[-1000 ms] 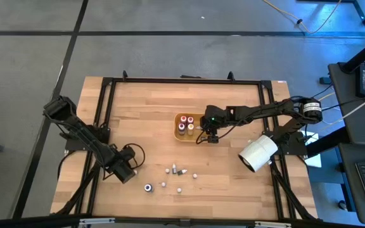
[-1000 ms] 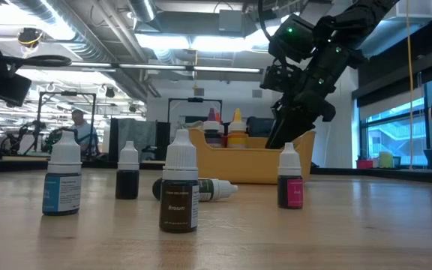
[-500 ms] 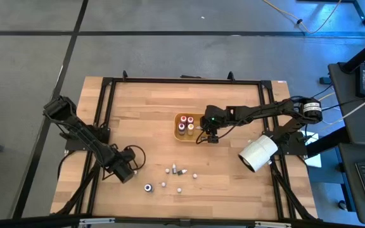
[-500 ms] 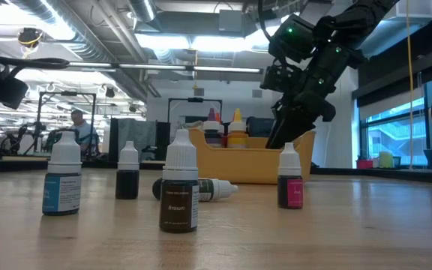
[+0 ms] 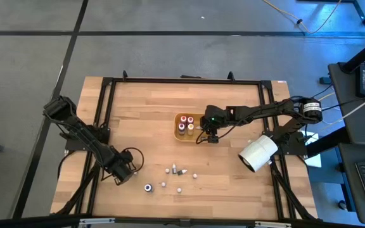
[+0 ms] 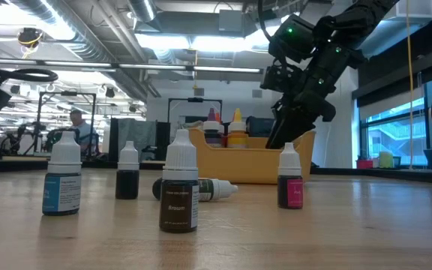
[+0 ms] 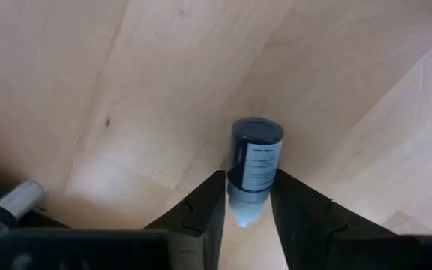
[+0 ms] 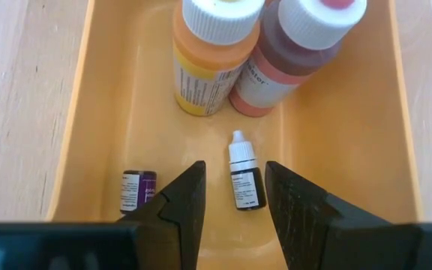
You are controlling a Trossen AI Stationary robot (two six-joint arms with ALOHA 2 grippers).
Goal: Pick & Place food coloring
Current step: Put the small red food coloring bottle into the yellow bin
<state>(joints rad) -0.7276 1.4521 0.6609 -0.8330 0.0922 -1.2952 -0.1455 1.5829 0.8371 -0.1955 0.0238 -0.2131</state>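
Several tiny food coloring bottles (image 5: 175, 170) are scattered on the wooden table near its near edge; most stand upright (image 6: 179, 187) and one lies on its side (image 6: 210, 189). My left gripper (image 5: 129, 173) is left of them, shut on one dark-labelled bottle (image 7: 255, 154). My right gripper (image 5: 204, 135) hangs open over the orange tray (image 5: 177, 135), its fingers on either side of a small bottle (image 8: 246, 180) lying on the tray floor, without touching it. A purple-labelled bottle (image 8: 137, 189) lies beside it. My left gripper pinches the bottle between its two fingers (image 7: 201, 214) at the whitish cap end (image 7: 246, 211). The dark body sticks out past the fingertips, along the fingers. Whether its base touches the table, I cannot tell.
Two larger bottles, orange (image 8: 214, 56) and red (image 8: 298, 49), stand at the tray's other end. A big white cylinder (image 5: 257, 152) sits at the table's right edge near the right arm. Black frame rails (image 5: 182, 80) border the table. A person shows far off in the room (image 6: 77, 124).
My left arm has shifted a little toward the table's left edge; in the low view its dark body still shows at the picture's left side. My right gripper has stayed still over the tray.
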